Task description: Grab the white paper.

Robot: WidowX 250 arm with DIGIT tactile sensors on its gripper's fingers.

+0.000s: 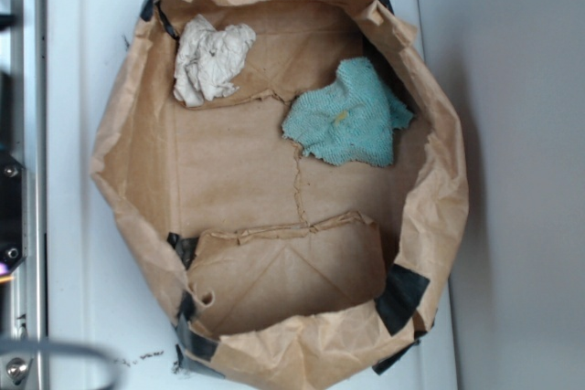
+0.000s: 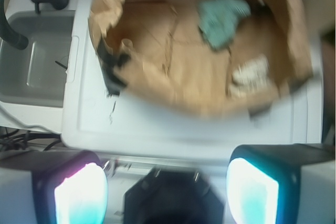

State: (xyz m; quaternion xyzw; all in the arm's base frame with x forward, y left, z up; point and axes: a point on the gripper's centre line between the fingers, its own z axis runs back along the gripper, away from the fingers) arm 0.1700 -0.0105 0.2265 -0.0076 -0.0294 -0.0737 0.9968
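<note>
Claw (image 2: 167, 190) open, empty, well apart from white paper (image 1: 212, 61), inside brown bag (image 1: 439, 226)

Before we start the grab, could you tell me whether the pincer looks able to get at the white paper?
Probably yes: the white paper lies uncovered in the open brown bag, apart from the teal cloth.

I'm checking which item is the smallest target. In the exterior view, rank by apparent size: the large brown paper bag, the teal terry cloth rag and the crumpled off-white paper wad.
1. Large brown paper bag
2. Teal terry cloth rag
3. Crumpled off-white paper wad, somewhat smaller than the rag
</note>
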